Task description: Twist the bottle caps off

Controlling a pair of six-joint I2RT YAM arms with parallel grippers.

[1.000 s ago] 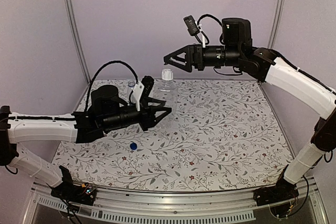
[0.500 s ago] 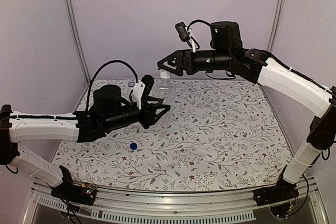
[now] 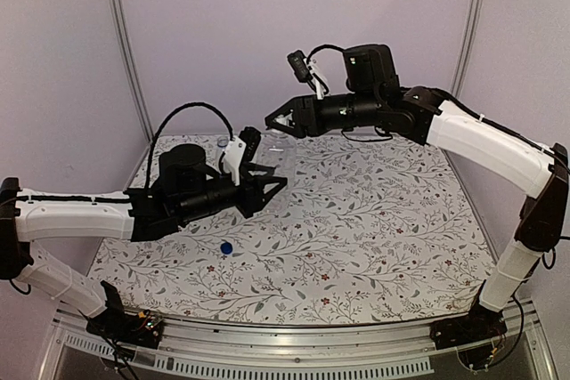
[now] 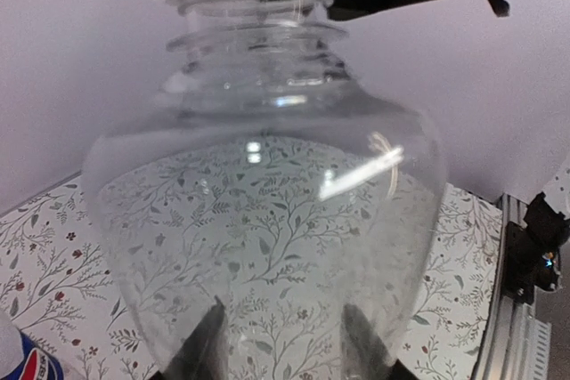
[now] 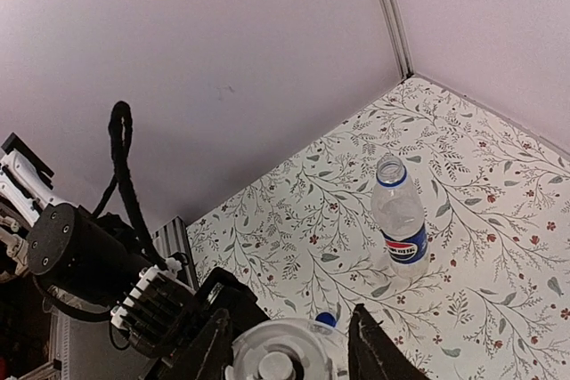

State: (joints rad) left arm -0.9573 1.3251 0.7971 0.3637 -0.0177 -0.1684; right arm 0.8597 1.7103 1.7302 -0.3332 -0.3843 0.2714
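Gripping the smooth, bulbous clear bottle (image 4: pixel 267 211) by its body, the left hand (image 4: pixel 285 344) is part-closed; the right hand (image 5: pixel 289 349) pinches its round whitish cap (image 5: pixel 267 364).

Blue cap (image 3: pixel 226 247) off; whitish cap (image 5: pixel 276 360) on.

Floral-print tabletop (image 3: pixel 374 220), lilac walls (image 3: pixel 223 33), aluminium rail (image 3: pixel 294 331)

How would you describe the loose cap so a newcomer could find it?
On the flowered table, look on the left side, just nearer than the left arm. The blue cap lies there loose, a small bright dot; the other cap is whitish and sits on a bottle.
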